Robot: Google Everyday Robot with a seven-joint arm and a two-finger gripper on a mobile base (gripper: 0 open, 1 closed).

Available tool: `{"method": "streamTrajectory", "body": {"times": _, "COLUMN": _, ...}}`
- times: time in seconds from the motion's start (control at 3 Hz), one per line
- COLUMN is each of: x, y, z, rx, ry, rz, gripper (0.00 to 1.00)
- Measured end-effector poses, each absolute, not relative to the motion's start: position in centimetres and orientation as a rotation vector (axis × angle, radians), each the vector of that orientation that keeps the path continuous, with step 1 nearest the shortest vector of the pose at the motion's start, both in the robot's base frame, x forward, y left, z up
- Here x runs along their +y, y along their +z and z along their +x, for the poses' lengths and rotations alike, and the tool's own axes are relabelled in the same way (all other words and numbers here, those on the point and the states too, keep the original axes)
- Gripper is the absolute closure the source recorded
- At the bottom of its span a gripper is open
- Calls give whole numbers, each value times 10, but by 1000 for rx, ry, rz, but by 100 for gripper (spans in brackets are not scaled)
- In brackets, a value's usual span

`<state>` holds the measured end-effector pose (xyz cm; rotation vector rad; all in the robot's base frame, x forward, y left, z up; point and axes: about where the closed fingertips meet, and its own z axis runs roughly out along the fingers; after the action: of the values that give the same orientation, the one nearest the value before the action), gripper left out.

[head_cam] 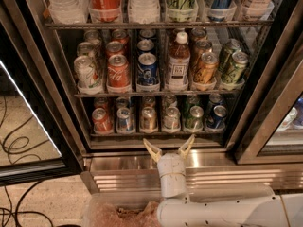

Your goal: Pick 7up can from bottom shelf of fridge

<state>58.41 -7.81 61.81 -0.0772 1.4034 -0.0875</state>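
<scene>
Gripper is hovering in front of the ribbed steel base of the fridge, just below the bottom shelf. Its two pale fingers are standing spread apart, gripping nothing. The 7up can is standing upright in the front row of that shelf, between a gold can and a dark green can. It is sitting just above the fingertips, not touching them.

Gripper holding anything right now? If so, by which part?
Nothing held. The cream two-finger gripper is open and empty, in front of the ribbed stainless-steel fridge base, below the pale silvery 7up can on the dark wire bottom shelf.
</scene>
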Motion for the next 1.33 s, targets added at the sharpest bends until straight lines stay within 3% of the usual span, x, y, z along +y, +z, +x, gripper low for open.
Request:
{"method": "streamTrajectory", "body": {"times": 0.33, "x": -78, "y": 618, "z": 584, "rx": 1403, "ry": -87, "rz": -77, "gripper": 0}}
{"method": "streamTrajectory", "body": {"times": 1.0, "x": -78, "y": 618, "z": 584, "rx": 1403, "ry": -87, "rz": -77, "gripper": 40}}
{"method": "streamTrajectory", "body": {"times": 1.33, "x": -78, "y": 618, "z": 584, "rx": 1403, "ry": -87, "rz": -77, "gripper": 38}}
